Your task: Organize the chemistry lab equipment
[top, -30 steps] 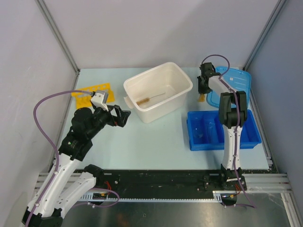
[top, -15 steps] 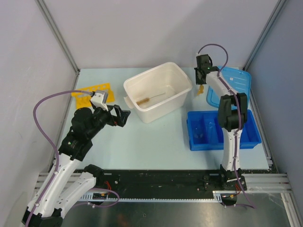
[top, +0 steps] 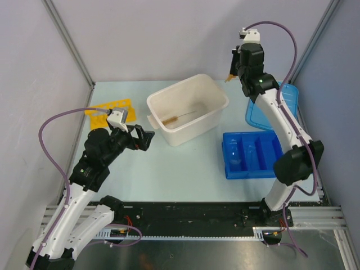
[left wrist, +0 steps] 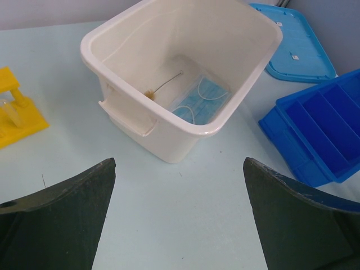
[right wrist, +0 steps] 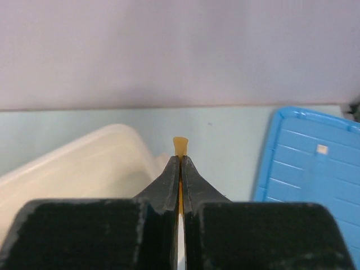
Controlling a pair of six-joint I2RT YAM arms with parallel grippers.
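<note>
Right gripper (right wrist: 180,164) pinched tight on tiny amber piece (right wrist: 180,145), tip poking out front. Held up high, likely for carrying. White tub (right wrist: 84,163) below, to its left. Left gripper (left wrist: 177,169) wide open, holding nothing; wire brush (left wrist: 166,85) and face mask (left wrist: 199,101) inside tub, just ahead of it.

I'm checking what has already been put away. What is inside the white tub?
A thin wire brush and a pale blue mask lie on the floor of the white tub. Its near wall covers a strip of floor, so anything small there cannot be seen.
</note>
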